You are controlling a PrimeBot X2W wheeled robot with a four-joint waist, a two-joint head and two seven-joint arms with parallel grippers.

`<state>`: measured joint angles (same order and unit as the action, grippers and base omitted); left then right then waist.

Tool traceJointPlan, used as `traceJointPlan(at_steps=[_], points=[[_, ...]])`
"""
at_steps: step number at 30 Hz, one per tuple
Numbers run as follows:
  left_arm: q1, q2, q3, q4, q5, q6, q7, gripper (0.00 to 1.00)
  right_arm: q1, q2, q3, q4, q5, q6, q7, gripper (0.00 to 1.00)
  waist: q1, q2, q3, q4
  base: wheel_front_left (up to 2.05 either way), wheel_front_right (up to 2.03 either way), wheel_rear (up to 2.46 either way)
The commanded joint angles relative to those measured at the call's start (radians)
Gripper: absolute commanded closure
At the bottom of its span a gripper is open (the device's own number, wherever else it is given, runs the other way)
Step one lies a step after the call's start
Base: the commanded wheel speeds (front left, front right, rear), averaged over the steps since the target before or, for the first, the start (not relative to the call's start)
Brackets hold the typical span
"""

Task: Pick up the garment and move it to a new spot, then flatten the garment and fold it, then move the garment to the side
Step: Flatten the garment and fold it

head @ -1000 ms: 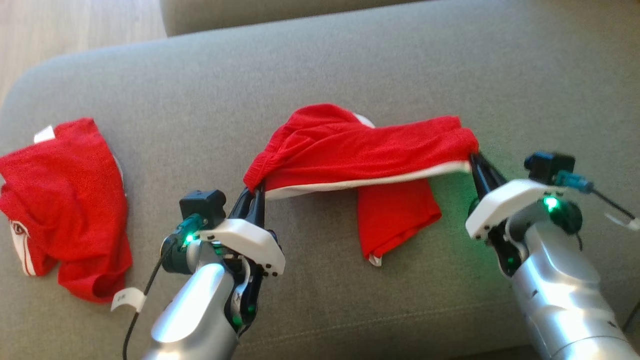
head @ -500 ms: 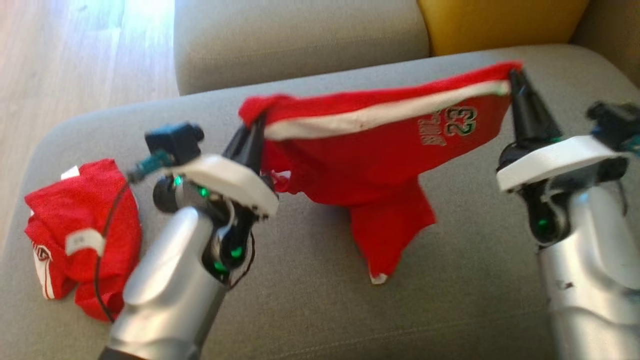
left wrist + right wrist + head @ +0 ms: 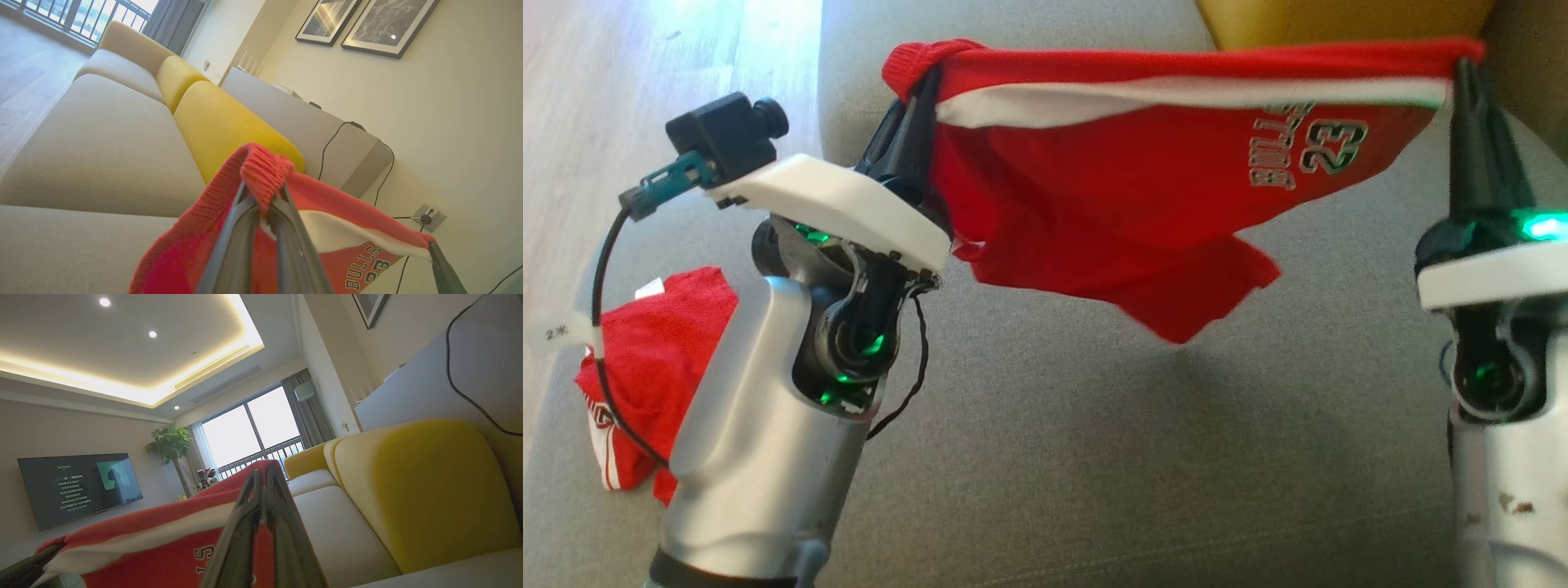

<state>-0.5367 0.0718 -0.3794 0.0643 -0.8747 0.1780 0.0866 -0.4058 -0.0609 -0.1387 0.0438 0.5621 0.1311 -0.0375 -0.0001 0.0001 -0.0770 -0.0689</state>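
The garment (image 3: 1127, 188) is a red jersey piece with a white band and "BULLS 23" lettering. It hangs stretched in the air above the grey sofa seat (image 3: 1094, 457). My left gripper (image 3: 925, 82) is shut on its left ribbed corner, which the left wrist view shows as red knit (image 3: 263, 171) pinched between the fingers. My right gripper (image 3: 1468, 69) is shut on the right corner, and the right wrist view has the red cloth (image 3: 163, 543) running from its tips (image 3: 261, 473). The lower cloth droops in a loose point.
A second red garment (image 3: 645, 359) lies crumpled on the sofa's left end, partly behind my left forearm (image 3: 760, 457). A yellow back cushion (image 3: 1339, 20) sits behind the seat. Wooden floor (image 3: 645, 82) lies beyond the sofa's left edge.
Both grippers have risen with the garment, lifting it off the seat until it hangs free and taut. The head view has also shifted, bringing the yellow cushion into sight.
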Motion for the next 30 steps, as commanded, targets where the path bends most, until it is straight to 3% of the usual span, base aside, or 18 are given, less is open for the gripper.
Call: traceJointPlan(at_steps=[1,8,13,17,22,24,26,30], points=[[-0.038,0.023,0.043,-0.047,-0.009,0.017,0.025,1.0,-0.016,0.011,0.017,-0.04,0.017,0.0,0.015,1.0,0.0001,-0.0001,0.007,0.002,0.0,0.0,0.0],[-0.091,0.076,0.017,-0.017,-0.053,0.036,0.21,1.0,-0.095,0.011,0.016,0.011,-0.015,0.0,0.108,1.0,0.0001,-0.0001,0.075,-0.008,0.0,0.0,0.0],[-0.311,0.129,0.0,0.073,-0.038,0.051,0.362,1.0,-0.336,0.011,-0.009,0.11,-0.042,0.0,0.212,1.0,0.0001,-0.0001,0.248,-0.021,0.0,0.0,0.0],[-0.495,0.153,-0.008,0.167,0.016,0.042,0.382,1.0,-0.543,0.011,-0.003,0.21,-0.067,0.0,0.216,1.0,0.0001,-0.0001,0.359,-0.039,0.0,0.0,0.0],[-0.819,0.148,-0.009,0.37,0.135,0.008,0.251,1.0,-0.89,0.011,-0.044,0.431,-0.126,0.0,0.026,1.0,0.0001,-0.0001,0.512,-0.059,0.0,0.0,0.0],[-0.923,0.131,-0.014,0.448,0.171,-0.034,0.15,1.0,-0.992,0.011,-0.069,0.54,-0.149,0.0,-0.05,1.0,0.0001,-0.0001,0.547,-0.058,0.0,0.0,0.0],[-0.996,0.117,-0.018,0.527,0.194,-0.083,0.055,1.0,-1.067,0.011,-0.082,0.633,-0.168,0.0,-0.127,1.0,0.0001,-0.0001,0.569,-0.056,0.0,0.0,0.0],[-1.078,0.094,-0.043,0.684,0.256,-0.11,-0.099,1.0,-1.139,0.011,-0.11,0.791,-0.169,0.0,-0.201,1.0,0.0001,-0.0001,0.603,-0.042,0.0,0.0,0.0]])
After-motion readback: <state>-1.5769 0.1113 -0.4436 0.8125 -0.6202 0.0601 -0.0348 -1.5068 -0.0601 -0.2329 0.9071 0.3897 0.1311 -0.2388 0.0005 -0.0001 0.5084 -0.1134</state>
